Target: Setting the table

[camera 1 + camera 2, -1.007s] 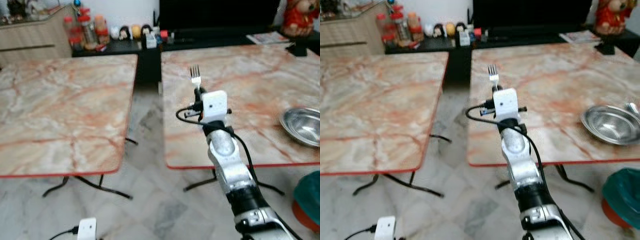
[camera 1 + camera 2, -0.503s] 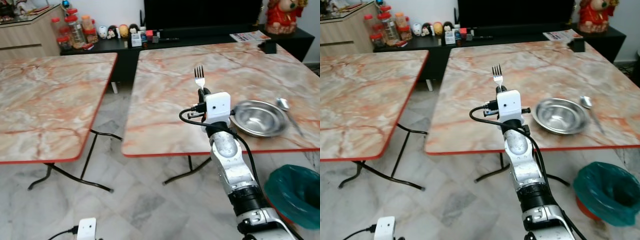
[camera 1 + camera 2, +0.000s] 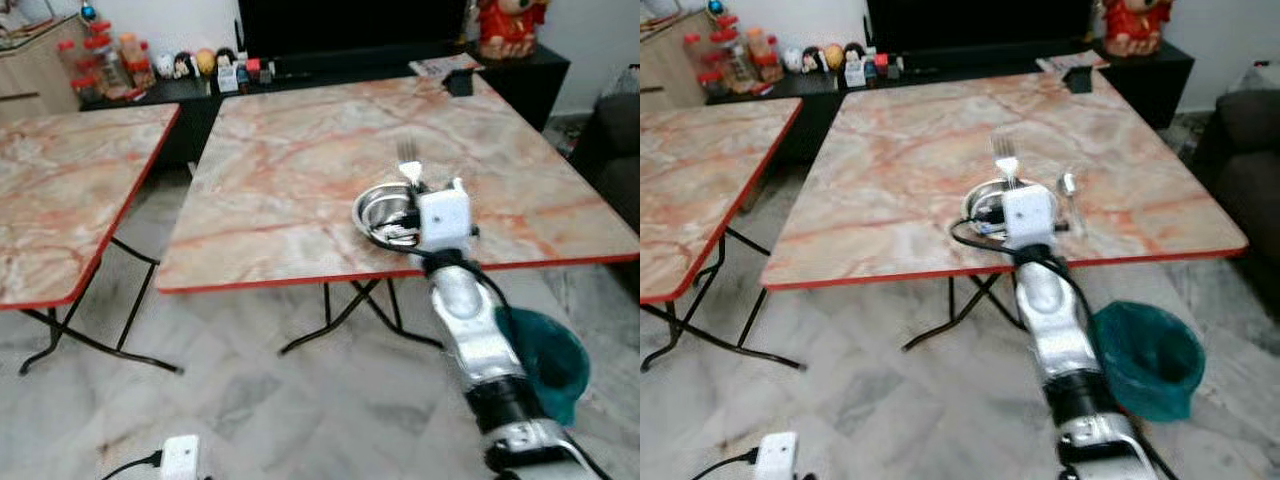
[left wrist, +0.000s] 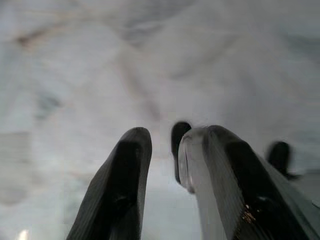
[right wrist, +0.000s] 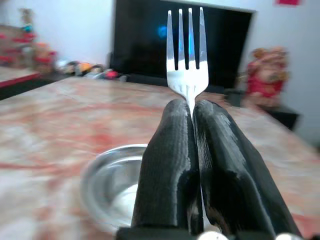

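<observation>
Right end effector [image 5: 192, 125] pinching a roughly level fork [image 5: 187, 60], tines forward, above the steel bowl [image 5: 112, 182] on the marble table [image 3: 290, 190].

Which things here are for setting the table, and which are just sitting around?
For the job:
- fork, held roughly level in the right gripper
- metal bowl on the marble table
- spoon lying beside the bowl

Just around:
- teal bin on the floor
- jars and small figures on the dark shelf
- second table
</observation>
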Available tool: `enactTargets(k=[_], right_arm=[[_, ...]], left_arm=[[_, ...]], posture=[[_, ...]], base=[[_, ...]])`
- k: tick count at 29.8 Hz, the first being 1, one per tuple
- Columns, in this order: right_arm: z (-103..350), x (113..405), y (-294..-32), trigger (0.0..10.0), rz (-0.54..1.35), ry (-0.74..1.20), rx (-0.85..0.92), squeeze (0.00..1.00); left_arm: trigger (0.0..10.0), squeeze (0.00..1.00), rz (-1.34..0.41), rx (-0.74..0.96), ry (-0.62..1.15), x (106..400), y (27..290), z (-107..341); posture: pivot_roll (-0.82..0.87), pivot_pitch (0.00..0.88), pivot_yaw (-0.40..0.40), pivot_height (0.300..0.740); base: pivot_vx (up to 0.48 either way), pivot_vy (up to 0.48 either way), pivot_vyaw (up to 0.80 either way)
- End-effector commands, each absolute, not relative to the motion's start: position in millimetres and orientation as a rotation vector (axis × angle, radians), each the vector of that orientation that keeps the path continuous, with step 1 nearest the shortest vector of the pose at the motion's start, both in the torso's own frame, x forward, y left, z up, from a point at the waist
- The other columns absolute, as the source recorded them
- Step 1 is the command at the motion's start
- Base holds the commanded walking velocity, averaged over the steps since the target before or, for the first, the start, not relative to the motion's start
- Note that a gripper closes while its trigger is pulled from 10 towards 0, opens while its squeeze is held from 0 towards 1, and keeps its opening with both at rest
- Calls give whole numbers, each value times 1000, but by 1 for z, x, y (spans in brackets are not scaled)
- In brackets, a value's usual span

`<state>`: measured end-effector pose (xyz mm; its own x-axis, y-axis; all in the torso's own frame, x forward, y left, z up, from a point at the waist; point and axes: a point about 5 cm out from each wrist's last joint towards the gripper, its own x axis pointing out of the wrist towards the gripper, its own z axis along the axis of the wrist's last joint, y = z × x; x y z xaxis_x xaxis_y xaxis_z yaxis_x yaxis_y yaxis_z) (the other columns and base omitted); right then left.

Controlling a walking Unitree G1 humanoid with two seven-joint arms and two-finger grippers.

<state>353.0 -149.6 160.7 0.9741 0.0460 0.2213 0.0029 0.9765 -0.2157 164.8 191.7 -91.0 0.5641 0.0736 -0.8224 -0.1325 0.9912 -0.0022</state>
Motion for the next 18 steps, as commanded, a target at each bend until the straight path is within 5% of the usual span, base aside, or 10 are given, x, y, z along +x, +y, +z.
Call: enactTargets(k=[1,10,18], right_arm=[[167,355,-135,10000,57,-255,-201,0],[164,353,-133,10000,62,-250,-198,0],[161,353,-136,10000,38,-238,-199,0]], left_arm=[[10000,0,145,-50,967,165,203,-90],[10000,0,149,-48,967,163,204,-90],[10000,0,175,-75,941,162,206,-89]], posture=[[-15,0,84,740],[-11,8,84,740],[-10,10,87,740]], base=[[0,-412,0],[0,-373,0],[0,0,0]])
